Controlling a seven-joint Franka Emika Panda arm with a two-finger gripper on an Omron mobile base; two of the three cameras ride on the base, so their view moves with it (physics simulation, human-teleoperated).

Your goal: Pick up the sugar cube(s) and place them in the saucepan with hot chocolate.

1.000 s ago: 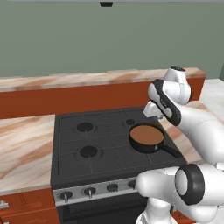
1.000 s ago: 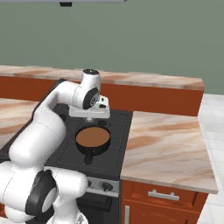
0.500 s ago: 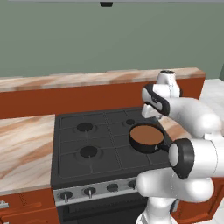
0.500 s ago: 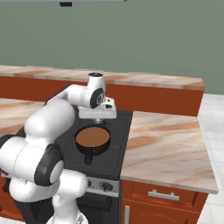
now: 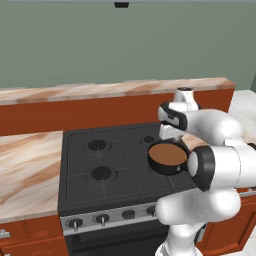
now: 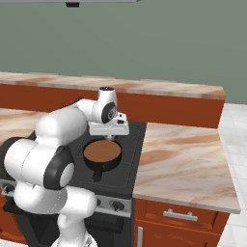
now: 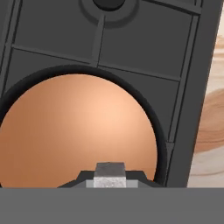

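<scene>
The saucepan with hot chocolate (image 5: 167, 155) sits on the stove's front right burner, its straight handle (image 6: 98, 173) pointing to the front. My gripper (image 6: 112, 137) hangs just above the pan's far rim (image 5: 172, 136). In the hand view the brown liquid (image 7: 78, 131) lies right below. A small whitish-grey sugar cube (image 7: 110, 171) sits pinched between my two dark fingertips (image 7: 83, 178), so my gripper (image 7: 110, 178) is shut on it.
The black stove (image 5: 100, 165) has other bare burners (image 5: 97, 145) to the left and knobs (image 5: 102, 218) along its front. Marble counter (image 6: 183, 159) runs to the right of the stove, with a raised orange back ledge (image 5: 75, 107) behind.
The hand has sunk slightly over the pan's far rim while the arm's upper links swung and folded closer. The pan has not moved.
</scene>
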